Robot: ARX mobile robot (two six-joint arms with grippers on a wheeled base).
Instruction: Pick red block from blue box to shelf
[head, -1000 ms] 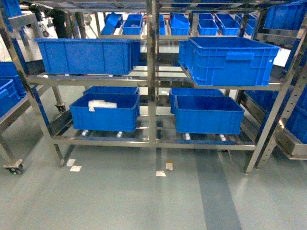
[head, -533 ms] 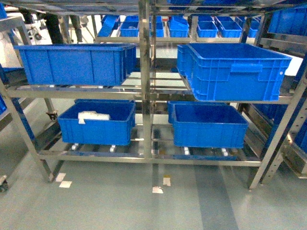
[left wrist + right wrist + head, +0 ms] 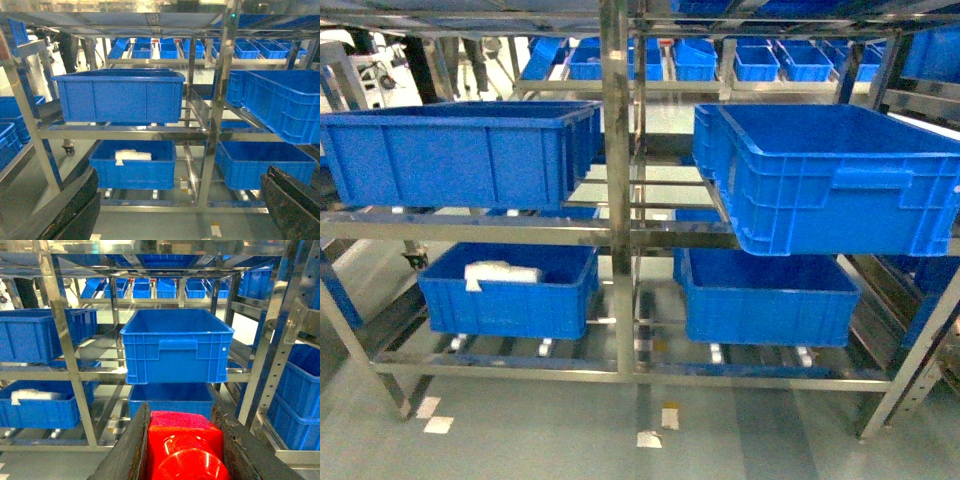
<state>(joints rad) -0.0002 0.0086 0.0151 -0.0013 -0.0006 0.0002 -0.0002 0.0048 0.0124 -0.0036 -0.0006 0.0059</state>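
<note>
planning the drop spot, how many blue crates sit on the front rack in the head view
4: upper left crate, upper right crate, lower left crate, lower right crate. More crates stand on racks behind; some may be hidden.

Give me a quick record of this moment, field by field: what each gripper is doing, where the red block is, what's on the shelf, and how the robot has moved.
right gripper: shut on the red block, seen in the right wrist view
left gripper: open, holding nothing
shelf: directly ahead, steel uprights and rails
blue crates: two on the middle tier, two on the bottom tier
white object: lying in the lower left crate
blue box: not in view
change: shelf fills more of the head view than a second ago, so the robot has come closer
</note>
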